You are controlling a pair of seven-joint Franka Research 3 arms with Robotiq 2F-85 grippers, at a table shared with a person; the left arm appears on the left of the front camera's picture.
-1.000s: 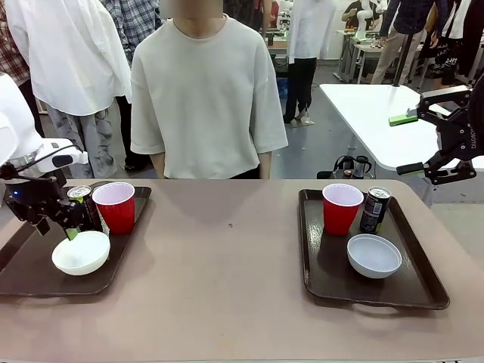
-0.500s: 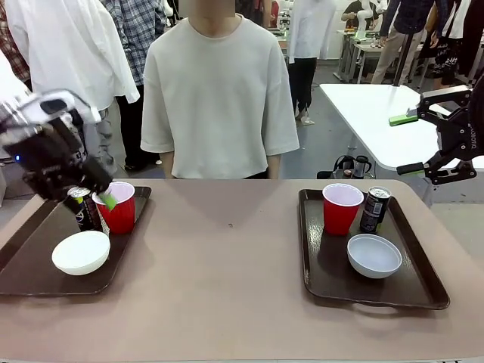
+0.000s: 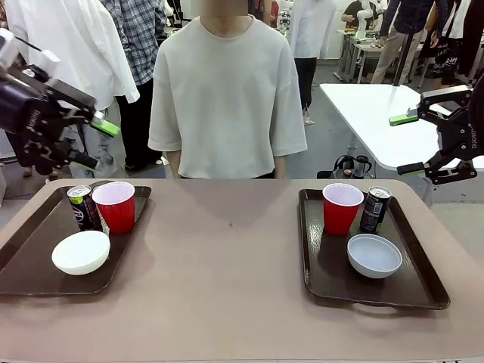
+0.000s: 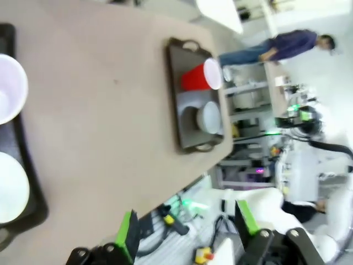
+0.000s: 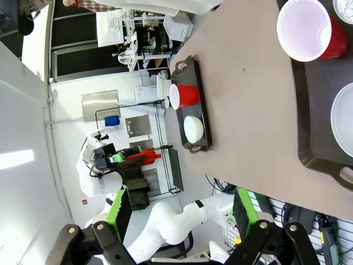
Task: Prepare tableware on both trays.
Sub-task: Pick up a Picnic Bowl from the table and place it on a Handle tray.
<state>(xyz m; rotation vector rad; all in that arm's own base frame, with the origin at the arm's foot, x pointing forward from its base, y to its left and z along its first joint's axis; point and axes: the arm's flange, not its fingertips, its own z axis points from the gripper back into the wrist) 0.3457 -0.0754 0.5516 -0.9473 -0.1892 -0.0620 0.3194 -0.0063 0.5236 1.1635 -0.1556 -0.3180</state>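
Count, front view: two dark brown trays, two red cups, two white bowls, two black cans, one of each per tray. Left tray (image 3: 30, 261) sits at the table's 9 o'clock edge: can (image 3: 82, 207) at the tray's 12 o'clock, left red cup (image 3: 116, 206) just beside the can toward 3 o'clock, left bowl (image 3: 81, 252) nearer, around the tray's 6 o'clock, apart from both. Right tray (image 3: 423, 283) at the table's 3 o'clock: right red cup (image 3: 341, 208) and second can (image 3: 374, 209) side by side at the tray's far end, can toward 3 o'clock of the cup, right bowl (image 3: 373, 255) in front of them, near 6 o'clock. Everything stands upright. Left gripper (image 3: 89, 142) hangs in the air above and beyond the left tray, fingers spread wide, nothing between the green pads. Right gripper (image 3: 408, 144) is raised off the table's 3 o'clock side, also spread wide and empty. A person in a pale T-shirt (image 3: 227, 98) stands at the table's 12 o'clock edge, arms down. The tan table (image 3: 227, 287) between the trays is bare. Other people stand behind, and a white table (image 3: 370, 113) lies toward 2 o'clock. Nothing blocks either tray.
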